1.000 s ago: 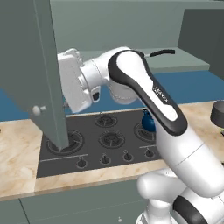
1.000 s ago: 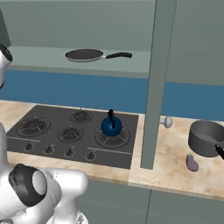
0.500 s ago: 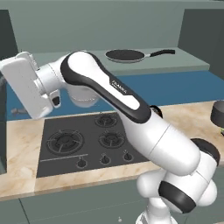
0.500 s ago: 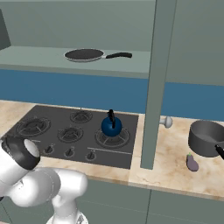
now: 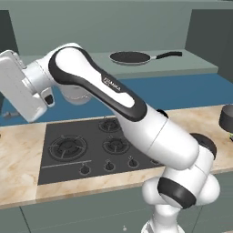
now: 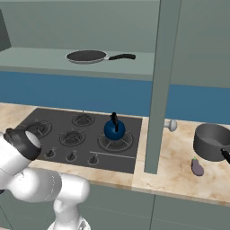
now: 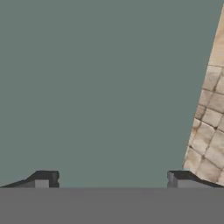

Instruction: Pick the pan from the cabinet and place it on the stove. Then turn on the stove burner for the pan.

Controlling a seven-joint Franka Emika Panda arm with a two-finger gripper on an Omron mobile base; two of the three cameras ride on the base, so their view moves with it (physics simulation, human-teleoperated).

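Observation:
The black pan [image 5: 129,58] lies on the open cabinet's shelf [image 5: 191,68], its handle pointing right; it also shows as the pan [image 6: 87,56] in the right base view. Below it is the black stove [image 5: 54,170], with the large left stove burner [image 5: 67,146] bare. My arm reaches far left, and its white hand [image 5: 18,86] hangs above the counter's left end, well away from the pan. In the hand view my gripper [image 7: 113,181] is open with nothing between its fingers, facing a flat grey-green surface.
A blue kettle [image 6: 114,129] stands on the stove's right burner. The cabinet's right door [image 6: 161,85] juts out edge-on over the counter. A dark-grey pot [image 6: 213,141] and a small eggplant [image 6: 196,167] sit on the counter at the right.
The left cabinet door has swung wide open to the left and no longer blocks the left base view. My hand has moved left with it. The pan has not moved.

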